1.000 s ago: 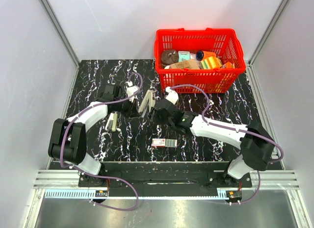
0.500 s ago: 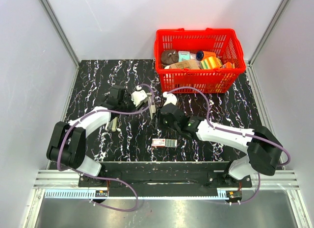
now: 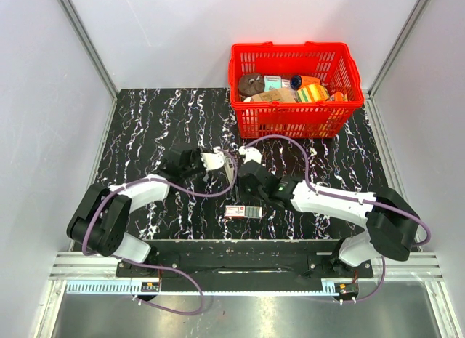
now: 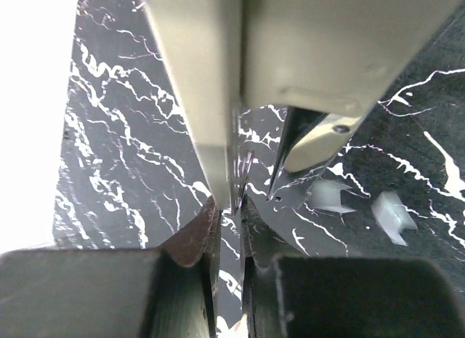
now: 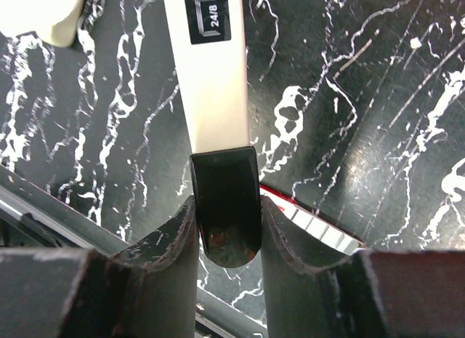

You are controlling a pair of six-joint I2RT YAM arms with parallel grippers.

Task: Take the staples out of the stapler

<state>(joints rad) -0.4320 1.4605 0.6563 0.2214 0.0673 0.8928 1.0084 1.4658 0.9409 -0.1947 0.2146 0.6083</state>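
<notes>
The beige stapler [image 3: 231, 171] is held between both grippers at the middle of the black marble table. In the right wrist view its beige arm marked 24/8 [image 5: 214, 83] ends in a black tip, and my right gripper [image 5: 227, 229] is shut on that tip. In the left wrist view the stapler's beige arms [image 4: 211, 76] fill the top. My left gripper [image 4: 229, 214] is nearly shut on a thin metal strip at their lower end. I cannot tell whether that strip is staples or the stapler's rail. In the top view the left gripper [image 3: 221, 163] and right gripper [image 3: 243, 179] sit close together.
A red and white staple box [image 3: 242, 211] lies on the table just near of the grippers; it also shows in the right wrist view [image 5: 320, 225]. A red basket [image 3: 290, 47] full of items stands at the back right. Two small whitish pieces [image 4: 327, 196] lie by the stapler.
The right gripper and the stapler have moved nearer and toward the table's middle. The left gripper swung right, and the stapler's wide-open arms have come closer together.
</notes>
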